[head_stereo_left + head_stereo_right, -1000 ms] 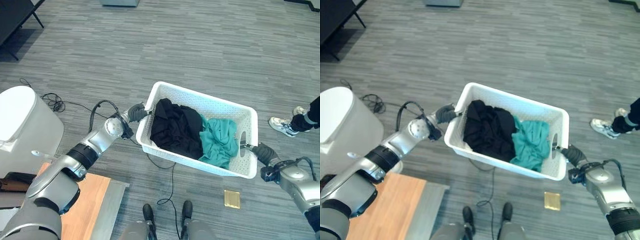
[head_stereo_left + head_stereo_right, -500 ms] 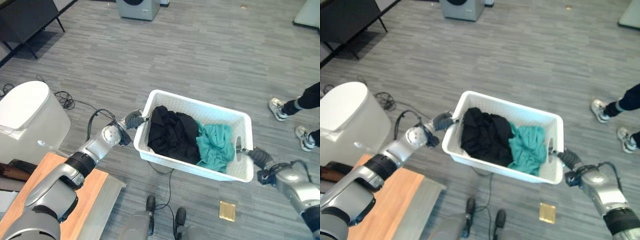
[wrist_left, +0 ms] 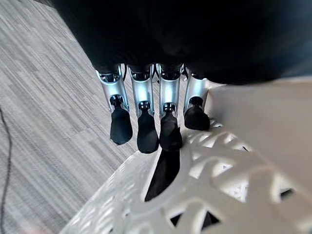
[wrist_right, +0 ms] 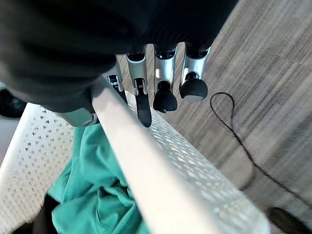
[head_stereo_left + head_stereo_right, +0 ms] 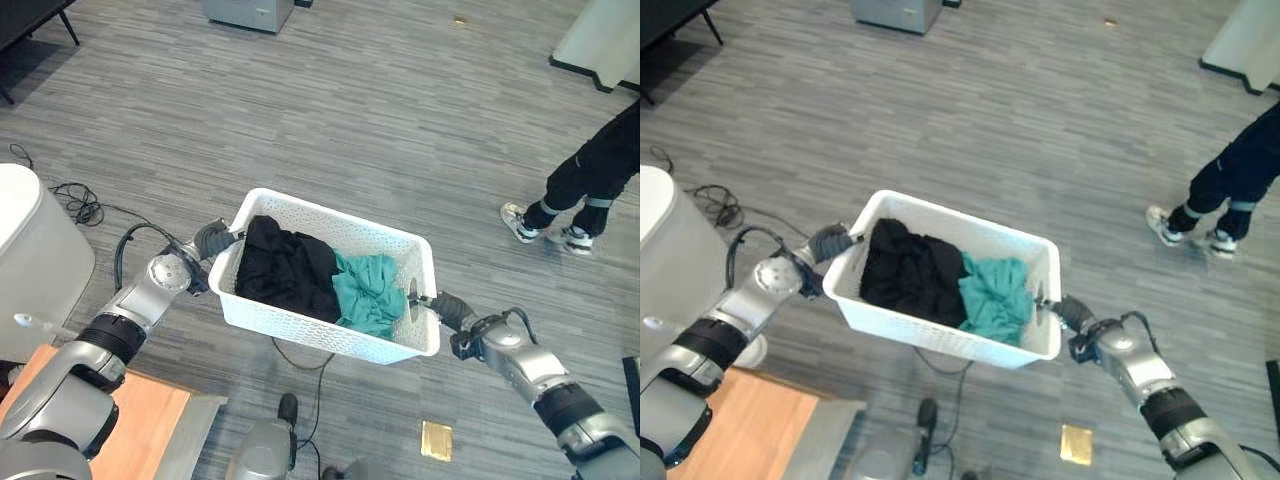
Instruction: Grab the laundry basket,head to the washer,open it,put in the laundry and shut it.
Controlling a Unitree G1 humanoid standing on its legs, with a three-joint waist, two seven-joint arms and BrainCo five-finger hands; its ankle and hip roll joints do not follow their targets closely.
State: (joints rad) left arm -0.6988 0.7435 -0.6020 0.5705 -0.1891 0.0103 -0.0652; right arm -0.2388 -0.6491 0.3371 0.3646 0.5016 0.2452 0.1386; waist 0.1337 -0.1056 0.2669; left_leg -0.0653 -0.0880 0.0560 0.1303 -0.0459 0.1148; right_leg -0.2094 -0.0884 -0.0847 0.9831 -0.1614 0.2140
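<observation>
Left eye view: white laundry basket (image 5: pixel 300 322) held off the floor, left robot hand (image 5: pixel 212 240) and right robot hand (image 5: pixel 441 306) each curled on an end rim, black clothes (image 5: pixel 285 272) and teal garment (image 5: pixel 368 292) inside; looks light, stiff plastic, soft load, best gripped at end handles.

From my station I log: grey wood-grain plank floor (image 5: pixel 330 110); on it a small flat gold square (image 5: pixel 435 440) near my feet, a grey box-like unit (image 5: pixel 238 13) at the far edge, a white rounded bin (image 5: pixel 35 260) on the left, a person's sneakers (image 5: pixel 545 228) on the right, and a light wooden board (image 5: pixel 120 425) at lower left
</observation>
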